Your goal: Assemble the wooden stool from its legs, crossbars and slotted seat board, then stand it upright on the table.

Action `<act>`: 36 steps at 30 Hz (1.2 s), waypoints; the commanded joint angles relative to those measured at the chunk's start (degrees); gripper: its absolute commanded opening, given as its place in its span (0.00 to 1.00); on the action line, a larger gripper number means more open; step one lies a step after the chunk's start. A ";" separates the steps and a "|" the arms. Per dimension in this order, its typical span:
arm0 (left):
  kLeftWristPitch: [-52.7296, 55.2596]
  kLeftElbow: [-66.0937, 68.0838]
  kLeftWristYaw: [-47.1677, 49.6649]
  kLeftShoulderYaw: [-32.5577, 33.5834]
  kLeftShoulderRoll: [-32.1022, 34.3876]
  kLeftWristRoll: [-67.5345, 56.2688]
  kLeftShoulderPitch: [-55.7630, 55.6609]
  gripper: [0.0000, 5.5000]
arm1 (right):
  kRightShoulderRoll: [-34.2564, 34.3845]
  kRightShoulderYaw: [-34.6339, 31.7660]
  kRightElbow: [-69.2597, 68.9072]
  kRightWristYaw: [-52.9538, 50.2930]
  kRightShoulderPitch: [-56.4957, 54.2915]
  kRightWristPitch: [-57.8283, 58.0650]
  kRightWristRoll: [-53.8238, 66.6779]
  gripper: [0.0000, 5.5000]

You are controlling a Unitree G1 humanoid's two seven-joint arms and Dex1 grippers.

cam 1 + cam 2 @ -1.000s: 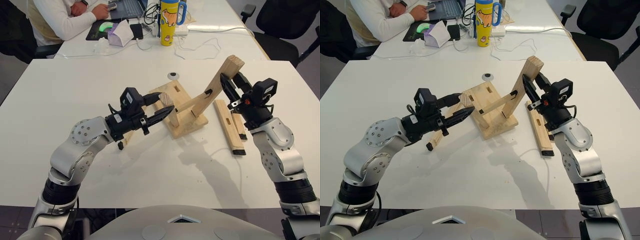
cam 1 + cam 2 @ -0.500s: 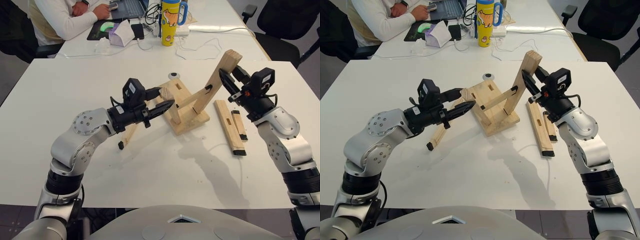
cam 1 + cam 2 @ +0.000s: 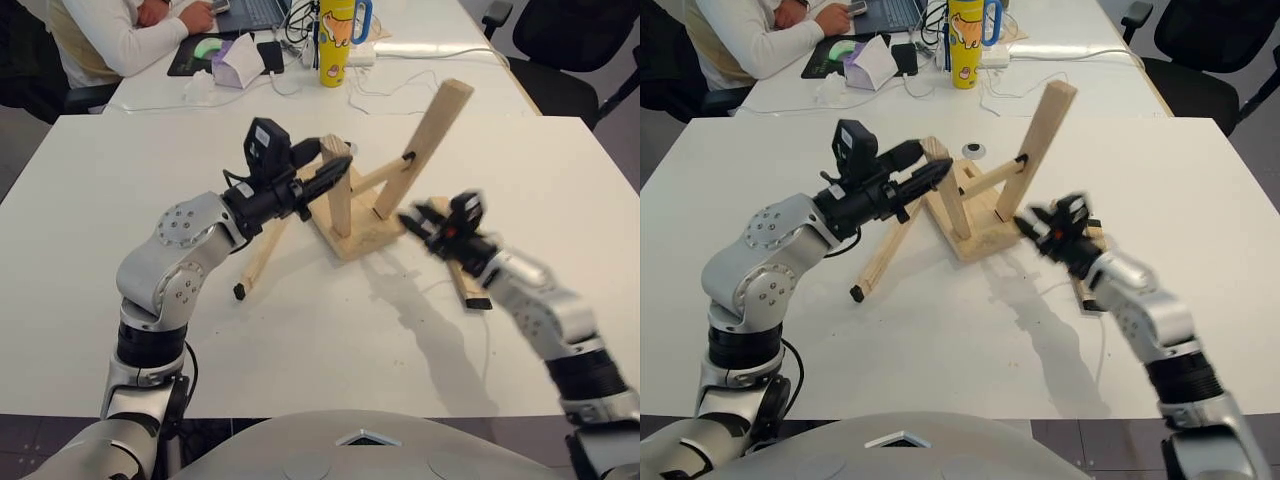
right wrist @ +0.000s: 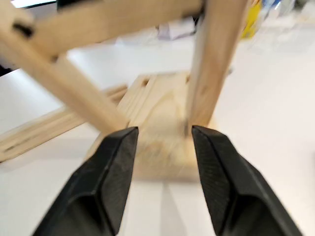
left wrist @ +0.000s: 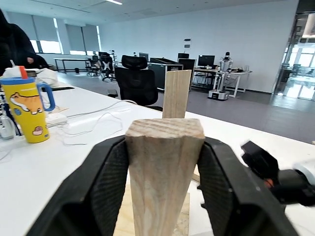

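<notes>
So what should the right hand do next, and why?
Probably close the right gripper on the seat board to steady it: its open jaws face the board's edge, while the left gripper clamps a leg standing on the board.

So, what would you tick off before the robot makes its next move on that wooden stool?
1. Left gripper gripping the upright leg: ok, shut on its top.
2. Right gripper free to grasp: ok, open, facing the seat board.
3. Crossbar joining the upright leg and the slanted leg: ok.
4. Both legs fully seated in the board's slots: cannot tell.
5. All parts fitted: not ok, a loose leg lies on the table.
</notes>
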 commanded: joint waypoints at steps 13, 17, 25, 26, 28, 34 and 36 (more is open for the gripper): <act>-0.63 1.56 -1.03 -1.02 0.63 2.44 3.35 0.47 | 5.57 -12.84 2.09 2.27 -6.73 7.68 -2.48 0.51; -0.75 1.15 -1.41 -1.19 1.16 2.73 4.20 0.50 | 7.13 -14.86 2.33 2.36 -7.28 8.87 -2.19 0.51; 1.32 -4.51 -7.54 1.76 8.48 -0.14 8.33 0.50 | 7.34 -14.29 9.57 -0.85 -11.86 5.28 -14.39 0.51; 1.74 -4.80 -8.38 2.51 9.58 -0.69 8.89 0.50 | 7.80 -13.95 11.36 -1.78 -12.73 3.79 -16.95 0.51; 1.95 -4.02 -9.16 3.80 11.58 -0.43 9.85 0.50 | 10.44 -13.68 15.68 -4.66 -16.10 0.76 -21.09 0.51; 2.64 6.10 -0.55 2.13 9.48 8.08 7.47 0.50 | 19.42 -13.92 33.32 -9.35 -31.48 -8.74 -26.94 0.51; 2.43 8.04 2.98 0.67 6.21 10.24 6.17 0.50 | 20.18 -14.70 39.67 -9.97 -35.95 -12.48 -28.70 0.51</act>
